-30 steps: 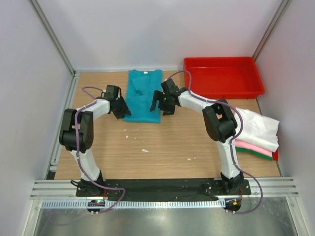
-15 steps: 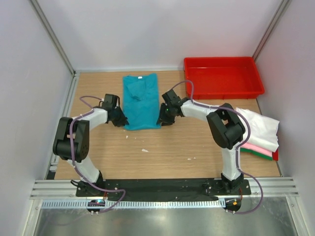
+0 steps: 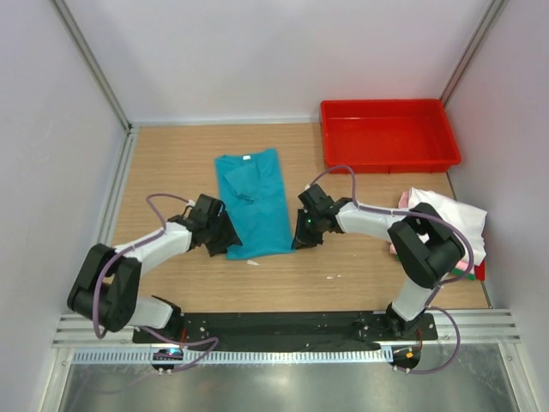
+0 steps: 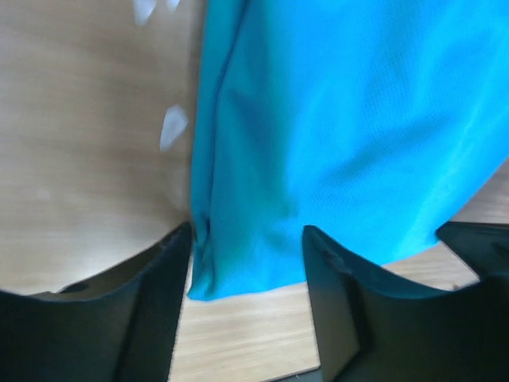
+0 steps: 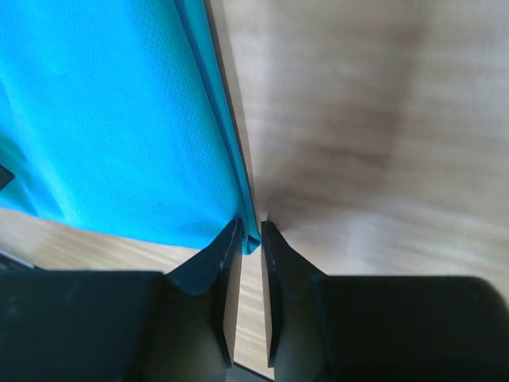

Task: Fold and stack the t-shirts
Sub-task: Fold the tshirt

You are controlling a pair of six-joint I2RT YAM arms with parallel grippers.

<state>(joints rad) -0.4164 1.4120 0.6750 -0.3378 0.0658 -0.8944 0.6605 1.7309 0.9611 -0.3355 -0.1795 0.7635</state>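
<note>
shirt: plain teal soft-cloth t-shirt (image 3: pixel 256 202), folded into a narrow strip, small white neck label (image 3: pixel 245 158) at far end | place: mid wooden desk (image 3: pixel 171 163), between both arms | left jaws: apart, straddling near-left corner | right jaws: nearly shut at near-right hem corner

Teal t-shirt (image 4: pixel 342 119): matt knit cloth; table (image 3: pixel 171 172): smooth wood-grain; tray (image 3: pixel 390 133): glossy red plastic.
</note>
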